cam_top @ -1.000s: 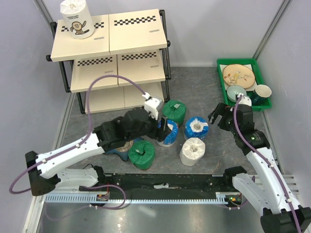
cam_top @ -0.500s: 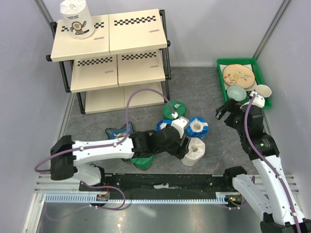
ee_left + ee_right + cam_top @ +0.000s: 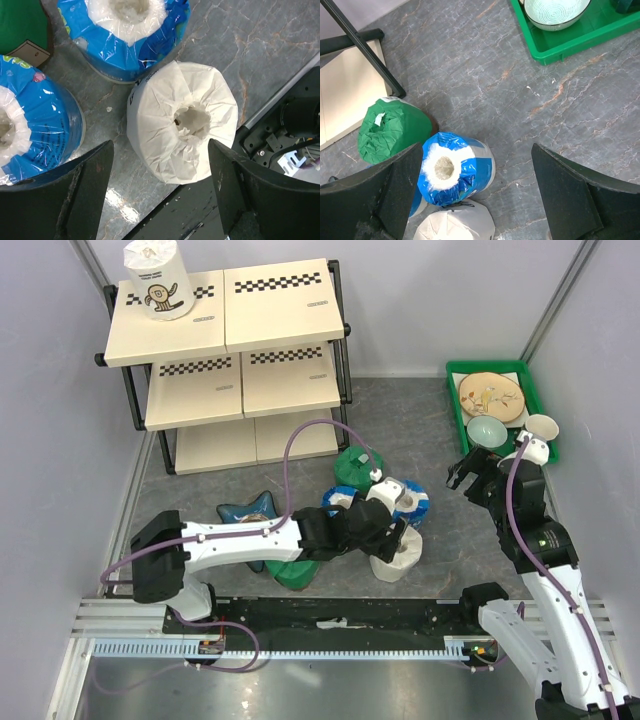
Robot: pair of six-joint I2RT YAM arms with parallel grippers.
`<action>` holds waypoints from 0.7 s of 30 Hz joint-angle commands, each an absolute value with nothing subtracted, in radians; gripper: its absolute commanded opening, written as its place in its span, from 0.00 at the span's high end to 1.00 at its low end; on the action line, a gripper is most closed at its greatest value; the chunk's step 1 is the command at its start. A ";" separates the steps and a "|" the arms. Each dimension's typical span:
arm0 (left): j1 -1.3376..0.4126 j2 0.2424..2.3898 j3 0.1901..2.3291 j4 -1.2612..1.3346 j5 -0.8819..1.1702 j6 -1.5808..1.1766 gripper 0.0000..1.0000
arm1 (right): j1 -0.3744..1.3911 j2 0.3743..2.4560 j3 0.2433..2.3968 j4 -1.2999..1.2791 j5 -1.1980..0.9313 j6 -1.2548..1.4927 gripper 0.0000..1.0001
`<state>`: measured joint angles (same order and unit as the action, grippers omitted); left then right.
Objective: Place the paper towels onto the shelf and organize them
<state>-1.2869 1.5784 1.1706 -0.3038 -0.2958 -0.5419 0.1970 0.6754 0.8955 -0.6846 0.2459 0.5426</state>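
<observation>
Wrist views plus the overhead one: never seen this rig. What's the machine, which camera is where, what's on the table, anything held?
Two robot arms are bolted at the table's near edge, each ending in a two-finger gripper. The wide picture is from a fixed camera above and behind them. The other two are from cameras on each wrist, so the dark shapes at the bottom are that gripper's own fingers. On the table: a three-tier shelf with one white roll on top, five loose wrapped rolls, a blue star-shaped dish and a green tray of dishes. The left gripper is open, its fingers above the loose white roll; nothing is gripped. The right gripper is open and empty.
</observation>
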 commanded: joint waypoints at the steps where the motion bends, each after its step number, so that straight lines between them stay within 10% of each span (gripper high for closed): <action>1: -1.293 1.612 1.223 -0.275 -0.356 -0.566 0.17 | 0.196 0.673 0.927 -0.687 0.262 0.526 0.02; 21: -1.290 1.735 1.272 -0.327 -0.403 -0.561 0.20 | 0.195 0.666 0.902 -0.689 0.268 0.509 0.02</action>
